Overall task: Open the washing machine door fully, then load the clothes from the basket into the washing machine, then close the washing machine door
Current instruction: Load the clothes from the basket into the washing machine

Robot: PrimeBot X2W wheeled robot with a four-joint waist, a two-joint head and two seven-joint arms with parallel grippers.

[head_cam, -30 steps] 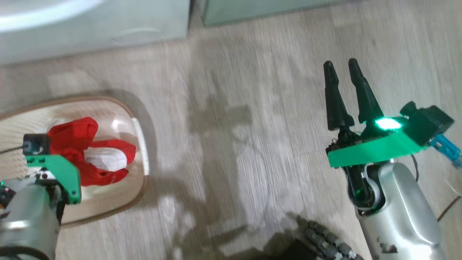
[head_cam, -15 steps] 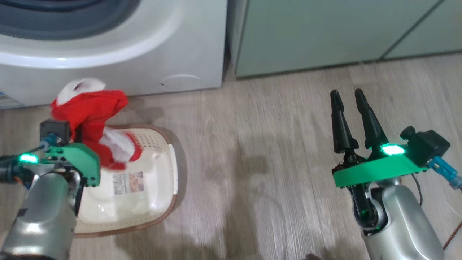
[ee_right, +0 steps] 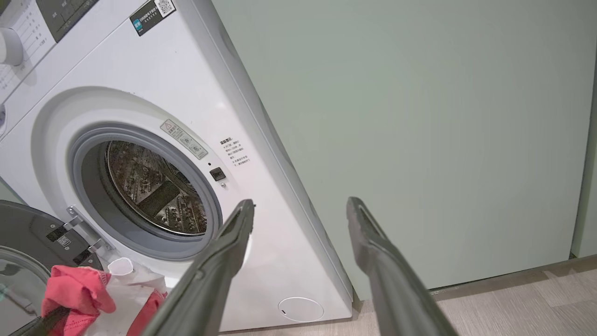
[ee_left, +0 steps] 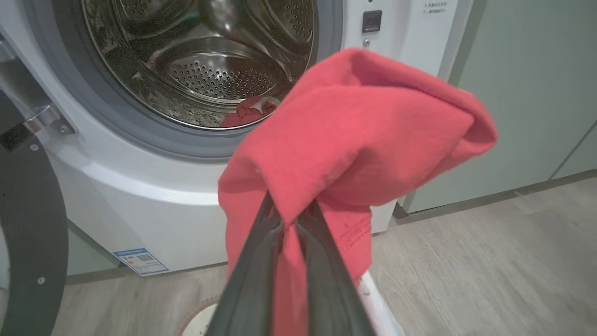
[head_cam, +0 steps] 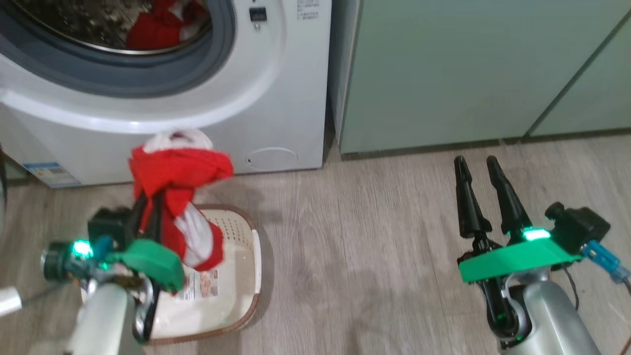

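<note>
The left gripper [ee_left: 290,210] has its fingers pressed together on a bunched fold of the red garment [ee_left: 354,140]. The cloth drapes over the fingertips in the air above the basket [head_cam: 241,276], in front of the washing machine [head_cam: 276,88] and below its opening. A white garment [head_cam: 197,236] hangs tangled in with it, but I cannot tell whether the pinch itself catches it. The basket stands on the floor [head_cam: 369,246], close to the machine's bottom edge. The right gripper [head_cam: 475,160] is spread wide and holds nothing, well apart by the green cabinet [head_cam: 443,74].

The clothes look light, soft and limp, so they will likely sag and swing. A trailing end could snag on the grey gasket [ee_left: 186,144] or drop short of the drum [ee_left: 219,70]. A hold on a gathered fold near the middle, as here, seems best. The white piece is the one likeliest to slip loose.

The head view makes the white piece and the basket beneath it plain. The left wrist view looks straight into the drum, where another red piece [ee_left: 245,112] already lies near the front, and catches the door [ee_left: 28,242] at the left. The right wrist view adds the hinge side — the door is swung well clear of the opening.
</note>
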